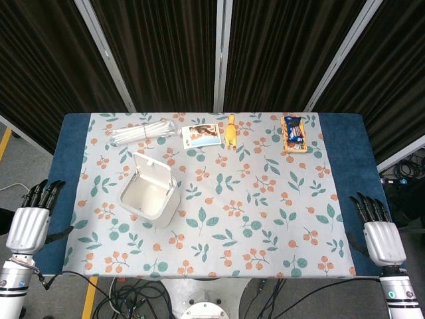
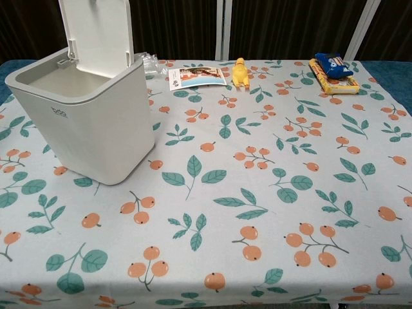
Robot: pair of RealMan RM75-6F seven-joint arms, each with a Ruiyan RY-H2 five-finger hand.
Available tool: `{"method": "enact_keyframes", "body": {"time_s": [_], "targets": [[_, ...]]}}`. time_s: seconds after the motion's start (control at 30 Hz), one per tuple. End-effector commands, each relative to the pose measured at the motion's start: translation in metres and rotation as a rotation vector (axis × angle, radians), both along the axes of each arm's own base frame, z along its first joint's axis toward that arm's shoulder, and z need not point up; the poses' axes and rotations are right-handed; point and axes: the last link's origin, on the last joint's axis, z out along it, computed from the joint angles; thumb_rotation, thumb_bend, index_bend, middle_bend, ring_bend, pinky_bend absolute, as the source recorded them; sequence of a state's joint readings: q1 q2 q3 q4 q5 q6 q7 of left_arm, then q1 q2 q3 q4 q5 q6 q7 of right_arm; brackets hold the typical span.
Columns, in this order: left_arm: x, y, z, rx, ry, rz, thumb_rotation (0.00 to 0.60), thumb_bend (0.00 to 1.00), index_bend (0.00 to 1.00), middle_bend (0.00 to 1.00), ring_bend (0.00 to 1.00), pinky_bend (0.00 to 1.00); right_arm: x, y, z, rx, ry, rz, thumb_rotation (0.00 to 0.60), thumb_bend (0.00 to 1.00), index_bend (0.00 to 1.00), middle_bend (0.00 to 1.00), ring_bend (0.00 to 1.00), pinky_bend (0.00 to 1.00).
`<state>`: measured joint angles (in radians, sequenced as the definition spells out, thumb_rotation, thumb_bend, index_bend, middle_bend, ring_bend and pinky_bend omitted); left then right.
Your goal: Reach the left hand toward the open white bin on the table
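Observation:
The open white bin (image 1: 149, 193) stands on the left half of the table with its lid (image 1: 153, 168) tipped up at the back; it is empty inside. In the chest view the bin (image 2: 84, 122) fills the upper left. My left hand (image 1: 32, 218) hangs off the table's left front corner, fingers straight and apart, holding nothing, well to the left of the bin. My right hand (image 1: 378, 230) hangs off the right front corner, fingers likewise extended and empty. Neither hand shows in the chest view.
Along the far edge lie a clear bag of white sticks (image 1: 139, 132), a picture card (image 1: 200, 135), a yellow rubber chicken (image 1: 230, 129) and a snack packet on a box (image 1: 294, 132). A floral cloth (image 1: 265, 199) covers the table. Cables trail under the front edge.

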<state>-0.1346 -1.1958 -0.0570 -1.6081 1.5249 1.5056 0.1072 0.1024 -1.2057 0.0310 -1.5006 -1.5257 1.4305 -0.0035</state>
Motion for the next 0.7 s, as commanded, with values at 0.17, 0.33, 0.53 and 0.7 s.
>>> {"method": "enact_keyframes", "body": {"time_s": [0.17,0.33,0.53,0.7], "targets": [[0.001,-0.001,-0.001,-0.017,-0.013,-0.005,0.6,0.09,0.08,0.1,0.0,0.11,0.0,-0.002,-0.002,0.004,-0.006,0.002,0.6,0.26,0.0,0.0,0.0,0.0],[0.002,0.0,0.001,-0.025,-0.012,-0.012,0.6,0.09,0.08,0.1,0.0,0.11,-0.003,0.0,-0.003,0.0,-0.004,-0.012,0.6,0.26,0.0,0.0,0.0,0.0],[0.005,0.0,0.003,-0.02,-0.011,-0.034,0.6,0.14,0.08,0.1,0.0,0.11,-0.005,0.002,0.0,-0.004,0.005,-0.013,0.6,0.26,0.0,0.0,0.0,0.0],[0.01,0.004,0.006,-0.03,-0.037,-0.066,0.6,0.42,0.08,0.11,0.0,0.11,-0.01,0.001,0.001,-0.007,0.002,-0.031,0.6,0.26,0.0,0.0,0.0,0.0]]}}
